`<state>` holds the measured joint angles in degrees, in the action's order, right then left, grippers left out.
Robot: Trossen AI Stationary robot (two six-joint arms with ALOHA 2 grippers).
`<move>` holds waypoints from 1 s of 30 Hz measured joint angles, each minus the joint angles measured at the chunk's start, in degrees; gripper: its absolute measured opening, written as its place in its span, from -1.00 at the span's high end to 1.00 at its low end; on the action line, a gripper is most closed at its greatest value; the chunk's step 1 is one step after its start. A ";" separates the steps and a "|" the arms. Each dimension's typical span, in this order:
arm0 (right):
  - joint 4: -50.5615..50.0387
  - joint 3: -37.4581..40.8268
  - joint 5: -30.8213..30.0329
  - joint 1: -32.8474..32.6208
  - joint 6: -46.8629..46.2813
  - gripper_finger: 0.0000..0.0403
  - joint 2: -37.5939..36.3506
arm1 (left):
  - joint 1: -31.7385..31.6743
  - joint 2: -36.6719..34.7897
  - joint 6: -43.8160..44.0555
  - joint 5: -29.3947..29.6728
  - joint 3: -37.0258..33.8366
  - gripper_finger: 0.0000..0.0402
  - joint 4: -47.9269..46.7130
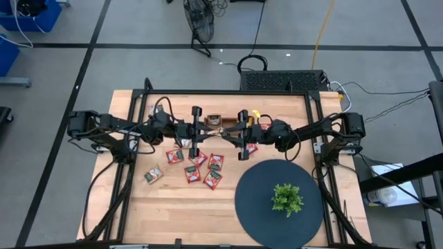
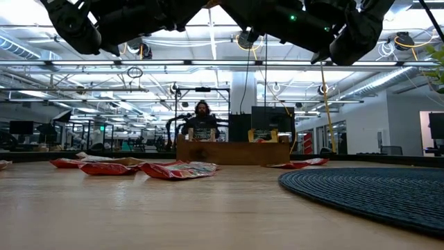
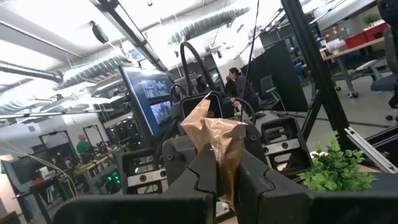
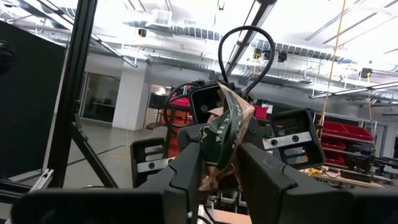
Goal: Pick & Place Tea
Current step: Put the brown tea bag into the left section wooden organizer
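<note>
Above the table's middle, my two grippers meet tip to tip over the brown wooden tray [image 1: 215, 120]. Between them is one crumpled brown and grey-green tea sachet [image 3: 214, 134], also in the right wrist view [image 4: 227, 124]. My left gripper [image 3: 225, 180] is shut on it from the table's left. My right gripper [image 4: 224, 174] is closing on it from the right. Several more tea sachets, mostly red [image 1: 197, 159], lie flat on the table in front of the tray, with a grey-green one [image 1: 153, 175] at the left. My left gripper pinches the sachet's lower part [image 3: 225, 163] between its two fingers, coming from the table's left and slanting a little upward. The sachet stands crumpled above the fingertips, clear of the table. My right gripper is closing on the same sachet low down [image 4: 219, 160] between its two fingers, coming from the table's right and slanting a little upward. The sachet's creased upper part sticks up past the fingertips.
A round dark mat [image 1: 263, 207] with a small green plant [image 1: 286, 198] covers the near right of the table. One red sachet [image 1: 250, 147] lies under the right arm. A person sits beyond the table's far edge [image 2: 202, 121].
</note>
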<state>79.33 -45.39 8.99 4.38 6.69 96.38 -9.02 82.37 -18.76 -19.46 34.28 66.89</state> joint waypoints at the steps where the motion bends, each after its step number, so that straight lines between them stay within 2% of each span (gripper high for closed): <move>1: 0.03 0.00 0.00 0.00 0.01 0.61 0.00 | 0.00 0.00 0.03 0.00 0.00 0.88 0.00; 5: 0.13 0.00 -0.09 -0.25 1.61 0.92 0.00 | 0.00 -0.02 0.21 -0.04 0.00 0.88 -0.78; 11: -1.87 0.04 -1.07 -1.42 4.60 0.98 -0.86 | 0.07 -0.17 3.15 -0.62 0.00 0.87 -2.16; 15: -15.76 0.02 -4.35 -1.52 6.59 0.99 -6.74 | 0.01 -0.09 12.92 0.06 0.01 0.66 -3.65; 18: -29.72 -0.01 -7.57 -1.56 7.94 0.99 -12.70 | -0.07 -0.03 19.85 0.65 0.00 0.50 -6.41; 24: -56.15 -1.44 -10.84 -1.47 5.66 1.00 -22.98 | -0.02 -0.94 21.90 2.12 0.03 0.35 -15.43; 27: -72.69 -5.10 -12.27 -1.38 1.39 1.00 -24.51 | 0.09 -1.01 23.68 7.44 0.38 0.35 -16.45; 30: -84.39 -8.85 -12.25 -1.42 -1.53 1.00 -23.32 | -0.02 -0.98 28.93 13.07 2.96 0.37 -24.39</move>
<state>-5.06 -54.24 -3.26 2.96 5.17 73.06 -9.03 81.38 10.17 -6.39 37.25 42.51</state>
